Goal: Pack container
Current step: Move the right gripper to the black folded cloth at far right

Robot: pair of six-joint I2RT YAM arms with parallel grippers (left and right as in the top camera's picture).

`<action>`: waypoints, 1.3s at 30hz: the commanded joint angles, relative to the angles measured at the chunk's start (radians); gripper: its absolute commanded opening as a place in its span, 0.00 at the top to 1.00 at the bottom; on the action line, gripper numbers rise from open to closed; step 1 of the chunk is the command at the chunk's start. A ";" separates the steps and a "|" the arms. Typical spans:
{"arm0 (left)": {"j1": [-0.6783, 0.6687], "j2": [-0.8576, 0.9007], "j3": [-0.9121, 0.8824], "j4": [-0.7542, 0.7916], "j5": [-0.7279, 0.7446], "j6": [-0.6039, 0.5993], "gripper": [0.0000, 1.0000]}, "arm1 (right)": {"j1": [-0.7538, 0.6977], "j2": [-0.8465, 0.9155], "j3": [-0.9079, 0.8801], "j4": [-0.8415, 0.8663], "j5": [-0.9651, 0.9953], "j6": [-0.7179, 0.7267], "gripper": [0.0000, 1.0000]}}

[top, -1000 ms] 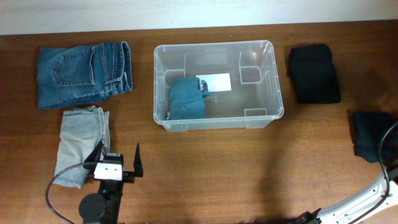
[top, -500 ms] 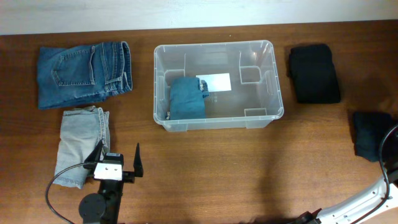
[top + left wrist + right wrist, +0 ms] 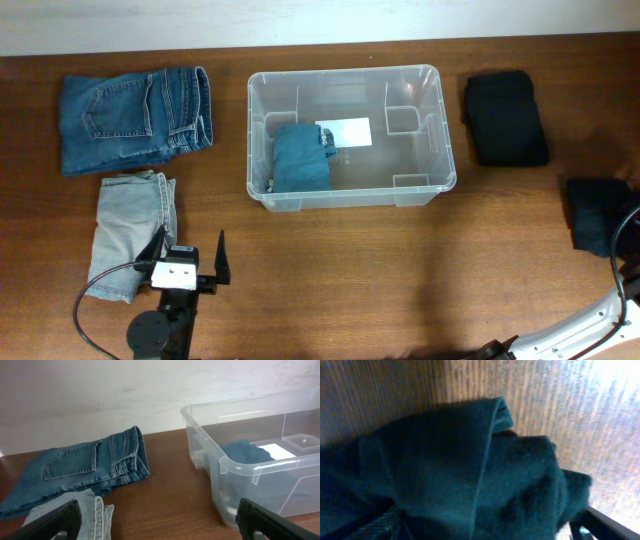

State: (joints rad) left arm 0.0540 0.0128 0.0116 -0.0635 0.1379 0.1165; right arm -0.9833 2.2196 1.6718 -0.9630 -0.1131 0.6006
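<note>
Overhead, my left arm (image 3: 160,325) reaches in from the near edge of the table (image 3: 400,260). Its claw (image 3: 190,252) is spread wide and empty beside pale jeans (image 3: 130,230). My right claw (image 3: 584,529) hangs close over a dark garment (image 3: 445,460) at the far right, jaws wide, gripping nothing. The container (image 3: 342,72) lies ahead and right of the left claw, well apart from both claws. It holds one folded blue garment (image 3: 300,158) by its left wall, next to a white label (image 3: 348,131).

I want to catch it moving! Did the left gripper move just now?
No. The left gripper sits in the same spot beside the pale grey jeans, its open fingers no nearer the container.
</note>
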 commanded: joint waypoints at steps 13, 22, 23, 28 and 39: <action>0.008 -0.006 -0.003 -0.005 -0.007 0.013 0.01 | 0.022 0.066 -0.055 0.014 -0.016 0.002 0.62; 0.008 -0.006 -0.003 -0.005 -0.007 0.013 0.01 | 0.021 0.064 -0.031 0.005 -0.182 -0.008 0.96; 0.008 -0.006 -0.003 -0.005 -0.007 0.013 0.01 | 0.021 0.064 -0.014 -0.002 -0.240 -0.027 0.96; 0.008 -0.006 -0.003 -0.005 -0.007 0.013 0.01 | 0.021 0.063 0.109 -0.089 -0.537 -0.098 0.96; 0.008 -0.006 -0.003 -0.005 -0.007 0.013 0.01 | 0.044 -0.034 0.391 -0.308 -0.859 -0.215 0.96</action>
State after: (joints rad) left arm 0.0540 0.0128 0.0116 -0.0635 0.1379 0.1169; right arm -0.9607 2.2772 1.9823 -1.2388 -0.8383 0.4423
